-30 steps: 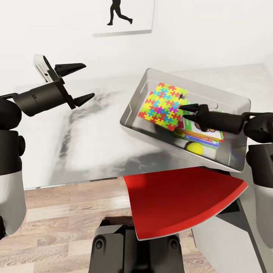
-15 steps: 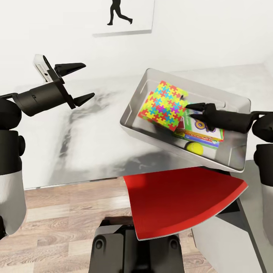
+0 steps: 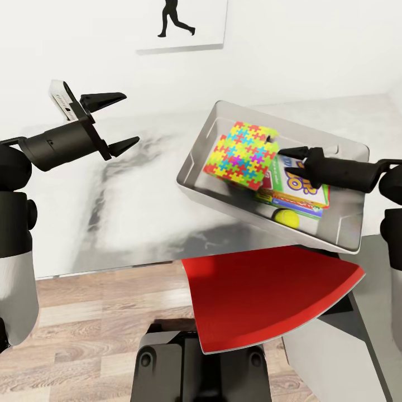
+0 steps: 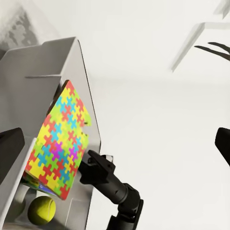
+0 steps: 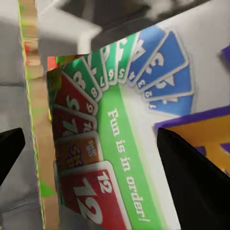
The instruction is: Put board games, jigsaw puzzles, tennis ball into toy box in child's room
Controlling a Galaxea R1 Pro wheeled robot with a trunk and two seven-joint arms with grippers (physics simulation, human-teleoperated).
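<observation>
Bright, even, soft-shadowed renders; blurred close-up right wrist view

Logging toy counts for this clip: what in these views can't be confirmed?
- Head view: the jigsaw puzzle and right hand cover much of the toy box, so the number of board games stacked beneath is unclear.
- Second puzzle: cannot tell; it may lie behind the first.
- Right wrist view: Skip-Bo box cut off by the edges.
- Tennis ball: partly hidden.
</observation>
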